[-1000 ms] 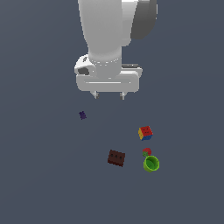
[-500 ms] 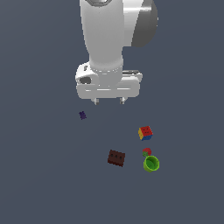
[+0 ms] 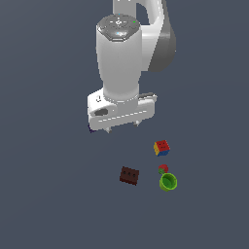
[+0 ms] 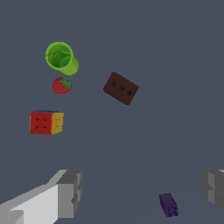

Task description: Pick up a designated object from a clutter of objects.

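Note:
The designated object, a dark brown block (image 3: 129,175) (image 4: 121,88) with black dots, lies flat on the grey floor. Around it sits the clutter of objects: a red-yellow-blue cube (image 3: 162,148) (image 4: 46,122), a green cup (image 3: 168,182) (image 4: 61,57), a small red strawberry-like piece (image 3: 163,168) (image 4: 61,85) and a tiny purple piece (image 4: 168,204). My gripper (image 3: 122,127) (image 4: 142,190) hangs open above the floor, short of the brown block, with nothing between its fingers (image 4: 70,192). The purple piece lies below the gap, near one finger.
In the exterior view the white hand and arm (image 3: 121,73) cover nearly all of the purple piece; only a sliver (image 3: 90,129) shows at the hand's edge. The cup and red piece sit close together to the exterior view's right of the block.
The hand has come lower in the exterior view, closer to the brown block, and now covers the purple piece. The objects have not moved.

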Robot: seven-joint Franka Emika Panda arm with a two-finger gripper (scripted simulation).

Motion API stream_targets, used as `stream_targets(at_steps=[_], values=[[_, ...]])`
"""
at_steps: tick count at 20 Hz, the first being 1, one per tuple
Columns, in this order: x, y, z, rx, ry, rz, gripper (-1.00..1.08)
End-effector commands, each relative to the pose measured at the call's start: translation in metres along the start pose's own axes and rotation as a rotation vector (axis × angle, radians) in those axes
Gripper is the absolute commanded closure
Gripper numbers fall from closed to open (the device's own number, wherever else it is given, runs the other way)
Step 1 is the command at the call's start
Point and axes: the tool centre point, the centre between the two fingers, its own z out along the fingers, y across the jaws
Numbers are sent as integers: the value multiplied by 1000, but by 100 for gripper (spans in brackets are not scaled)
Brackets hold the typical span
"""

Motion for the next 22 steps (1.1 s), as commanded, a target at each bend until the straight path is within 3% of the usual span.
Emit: stream_targets(at_steps=[1,22], values=[[9,2,11,-6,0,-73,-92],[76,6,112,-33,5,-681,-92]])
